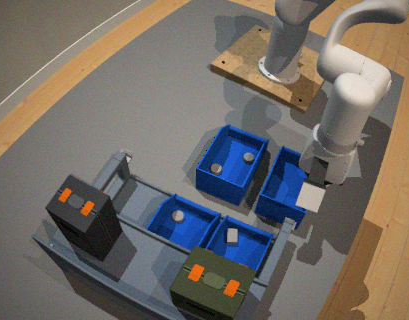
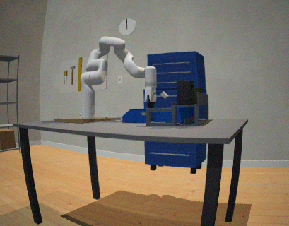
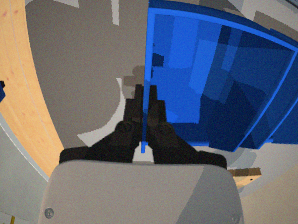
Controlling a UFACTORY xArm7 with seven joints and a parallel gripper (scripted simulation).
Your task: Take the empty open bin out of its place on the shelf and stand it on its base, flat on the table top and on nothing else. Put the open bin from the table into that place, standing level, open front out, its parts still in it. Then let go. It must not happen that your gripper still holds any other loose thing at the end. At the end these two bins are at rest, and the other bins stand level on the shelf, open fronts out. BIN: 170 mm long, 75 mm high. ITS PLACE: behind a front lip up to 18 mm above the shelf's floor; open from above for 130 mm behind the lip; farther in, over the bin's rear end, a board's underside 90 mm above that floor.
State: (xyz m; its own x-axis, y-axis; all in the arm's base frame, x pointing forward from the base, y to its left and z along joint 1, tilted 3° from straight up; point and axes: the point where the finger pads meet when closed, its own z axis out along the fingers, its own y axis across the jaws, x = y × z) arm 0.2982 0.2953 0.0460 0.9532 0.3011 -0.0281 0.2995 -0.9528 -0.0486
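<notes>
An empty blue open bin (image 1: 282, 187) is at the table top beside the right end of the grey shelf (image 1: 156, 235). It fills the right of the wrist view (image 3: 213, 83). My gripper (image 3: 145, 97) is shut on that bin's thin side wall. From above the wrist hides the fingers (image 1: 316, 175), and in the side view they point straight down (image 2: 149, 103). I cannot tell whether the bin's base touches the table. A second blue bin (image 1: 232, 162) with two grey parts stands on the table just left of it.
Two blue bins, each with one part (image 1: 181, 219) (image 1: 239, 243), sit in the shelf, with a bare slot (image 1: 138, 200) to their left. A dark grey box (image 1: 83, 215) and a green box (image 1: 212, 287) stand on the shelf. The arm's wooden base plate (image 1: 268, 67) lies behind.
</notes>
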